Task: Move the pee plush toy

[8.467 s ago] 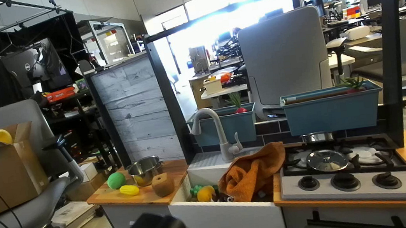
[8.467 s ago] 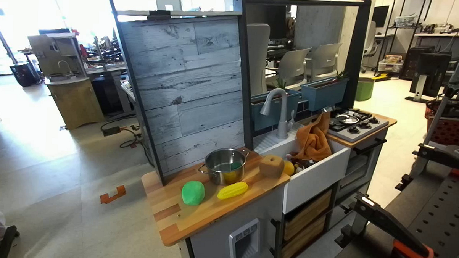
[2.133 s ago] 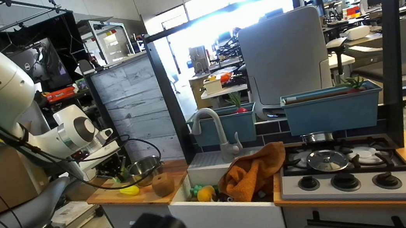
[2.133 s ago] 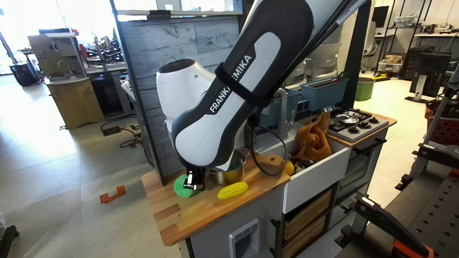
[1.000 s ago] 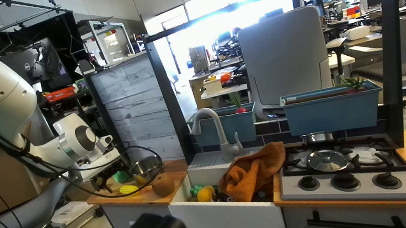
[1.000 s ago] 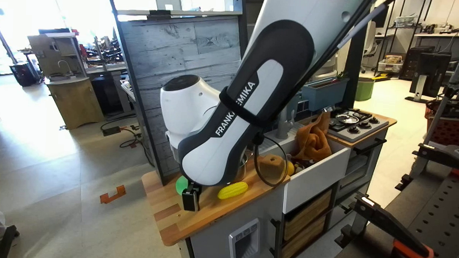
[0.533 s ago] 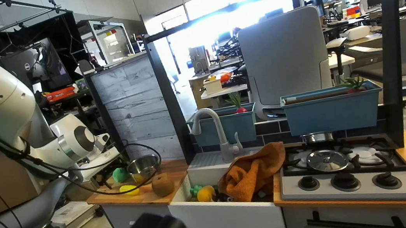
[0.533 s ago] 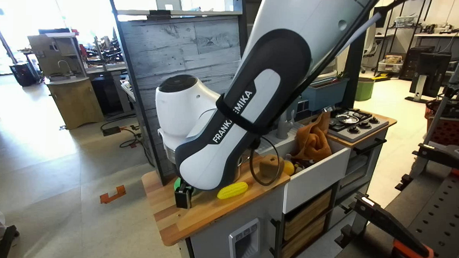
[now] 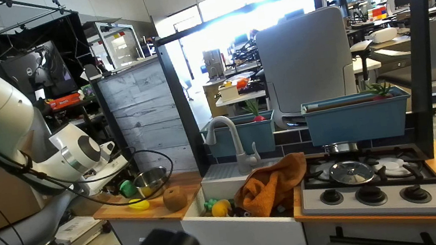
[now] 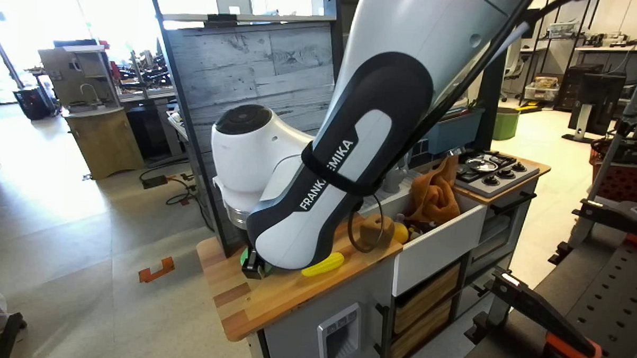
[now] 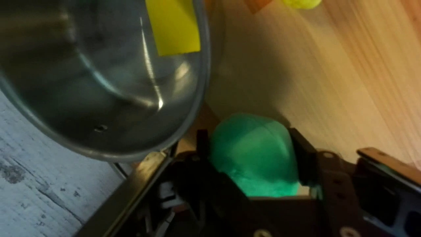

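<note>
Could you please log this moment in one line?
End effector: straddling rounded bright green plush toy; grip: unconfirmed; lift: unconfirmed; nearby: round silver metal pot, bumpy yellow corn cob

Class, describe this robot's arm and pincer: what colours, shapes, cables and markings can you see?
The arm is rounded and white, with dark panels, black cables and white FRANKA EMIKA lettering, partly covered by a black strap. The pincer is mostly black, with two fingers and round screw heads.

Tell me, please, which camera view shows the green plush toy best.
The wrist view: the green plush toy appears largest there, between both fingers of the hand. Both exterior views show it much smaller, and in an exterior view the arm and hand leave only slivers visible.
</note>
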### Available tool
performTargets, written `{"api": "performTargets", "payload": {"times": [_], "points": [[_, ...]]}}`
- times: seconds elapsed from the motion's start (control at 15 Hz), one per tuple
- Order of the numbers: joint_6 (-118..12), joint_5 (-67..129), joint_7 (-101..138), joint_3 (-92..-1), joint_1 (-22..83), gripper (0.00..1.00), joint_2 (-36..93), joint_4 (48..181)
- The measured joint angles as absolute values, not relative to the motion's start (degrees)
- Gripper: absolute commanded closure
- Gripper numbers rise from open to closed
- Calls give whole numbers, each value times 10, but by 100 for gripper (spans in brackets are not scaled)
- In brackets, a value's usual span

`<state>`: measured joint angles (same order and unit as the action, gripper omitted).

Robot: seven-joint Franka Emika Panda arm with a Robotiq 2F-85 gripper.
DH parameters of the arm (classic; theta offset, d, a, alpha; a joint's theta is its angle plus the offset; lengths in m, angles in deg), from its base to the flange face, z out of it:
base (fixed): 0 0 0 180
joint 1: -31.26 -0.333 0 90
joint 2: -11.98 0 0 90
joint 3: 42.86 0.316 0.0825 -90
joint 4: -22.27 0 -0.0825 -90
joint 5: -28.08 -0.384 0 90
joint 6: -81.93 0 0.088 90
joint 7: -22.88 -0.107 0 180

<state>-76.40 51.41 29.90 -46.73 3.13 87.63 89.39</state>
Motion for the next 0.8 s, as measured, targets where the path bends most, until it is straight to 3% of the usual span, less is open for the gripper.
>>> {"api": "performTargets", "payload": {"times": [0.27, 0.8], "points": [[-768, 514, 290, -484, 25, 96, 876, 894], [-885, 514, 186, -579, -9, 94, 875, 909]]}}
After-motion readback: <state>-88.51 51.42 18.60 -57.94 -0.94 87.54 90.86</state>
